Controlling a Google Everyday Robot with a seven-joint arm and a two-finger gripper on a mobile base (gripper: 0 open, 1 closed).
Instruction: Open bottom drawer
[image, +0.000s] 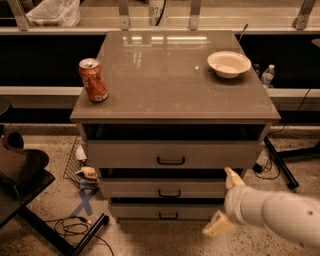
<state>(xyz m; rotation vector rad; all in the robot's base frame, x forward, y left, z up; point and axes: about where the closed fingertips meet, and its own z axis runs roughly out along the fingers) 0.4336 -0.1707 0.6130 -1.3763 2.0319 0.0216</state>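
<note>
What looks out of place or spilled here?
Nothing spilled: the soda can and bowl stand upright on the cabinet. Only cables and litter clutter the floor left of the bottom drawer; the gripper hovers open at its right.

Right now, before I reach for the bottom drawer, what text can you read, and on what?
No text reads clearly.
Orange soda can on the grey-brown cabinet top: label blurred.
Small yellow packet on the speckled floor: print blurred.
Cream two-finger gripper, open, low, right of the grey-beige bottom drawer: no marking.
</note>
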